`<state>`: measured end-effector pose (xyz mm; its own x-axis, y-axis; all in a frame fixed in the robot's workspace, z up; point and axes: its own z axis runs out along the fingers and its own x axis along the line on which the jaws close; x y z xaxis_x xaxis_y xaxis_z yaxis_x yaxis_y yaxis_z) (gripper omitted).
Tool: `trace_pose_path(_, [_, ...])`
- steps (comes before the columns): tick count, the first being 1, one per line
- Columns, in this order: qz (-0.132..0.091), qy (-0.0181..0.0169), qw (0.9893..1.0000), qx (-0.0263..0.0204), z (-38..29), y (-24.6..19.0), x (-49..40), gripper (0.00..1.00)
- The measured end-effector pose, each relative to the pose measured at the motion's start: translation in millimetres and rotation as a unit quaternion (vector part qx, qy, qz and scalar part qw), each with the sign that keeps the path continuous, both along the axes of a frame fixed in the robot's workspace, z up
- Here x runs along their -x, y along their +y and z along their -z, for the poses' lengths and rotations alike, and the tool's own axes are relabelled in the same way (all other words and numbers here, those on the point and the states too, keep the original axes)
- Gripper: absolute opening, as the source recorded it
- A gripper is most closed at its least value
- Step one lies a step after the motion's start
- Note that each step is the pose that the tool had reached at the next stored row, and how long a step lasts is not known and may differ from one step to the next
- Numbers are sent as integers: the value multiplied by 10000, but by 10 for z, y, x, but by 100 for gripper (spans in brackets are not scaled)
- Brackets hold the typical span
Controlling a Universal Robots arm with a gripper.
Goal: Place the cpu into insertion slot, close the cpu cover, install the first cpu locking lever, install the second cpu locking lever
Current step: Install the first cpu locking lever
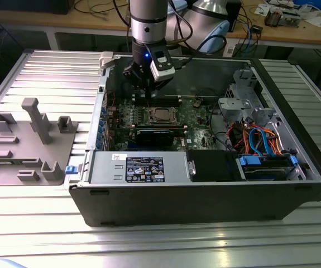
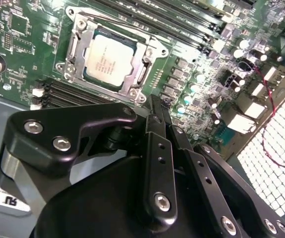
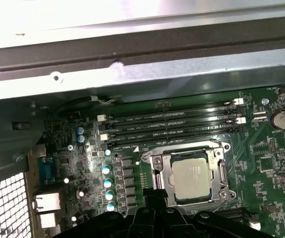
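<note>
The cpu (image 1: 161, 115) (image 2: 110, 62) (image 3: 194, 178) lies flat in the insertion slot (image 2: 132, 93), silvery top up. The cpu cover (image 2: 76, 45) (image 3: 164, 171) is a silvery frame lying down around the chip. A thin wire lever (image 3: 187, 147) runs along one edge of the socket. My black gripper (image 1: 144, 85) (image 2: 155, 103) (image 3: 149, 201) hangs a little above the board, just beside the socket and not touching it. Its fingers (image 2: 158, 148) are pressed together, shut on nothing.
The board sits deep in an open computer case (image 1: 205, 195) with tall walls around it. Long black memory slots (image 3: 172, 124) run beside the socket, and a black card (image 1: 160, 135) lies on its near side. A drive cage with cables (image 1: 260, 139) fills the exterior view's right. A grey fixture (image 1: 29, 139) stands outside on the left.
</note>
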<state>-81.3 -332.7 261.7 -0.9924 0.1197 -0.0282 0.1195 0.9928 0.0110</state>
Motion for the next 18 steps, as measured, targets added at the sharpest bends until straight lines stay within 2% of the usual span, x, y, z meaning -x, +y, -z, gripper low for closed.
trace_pose_path(7, [-37,-2,10000,0,0,0,119,11])
trace_pose_path(11, [-380,-1,9993,0,1,0,127,11])
trace_pose_path(15, [-435,-1,9991,0,1,3,140,11])
trace_pose_path(18, [-475,-1,9989,0,1,21,147,11])
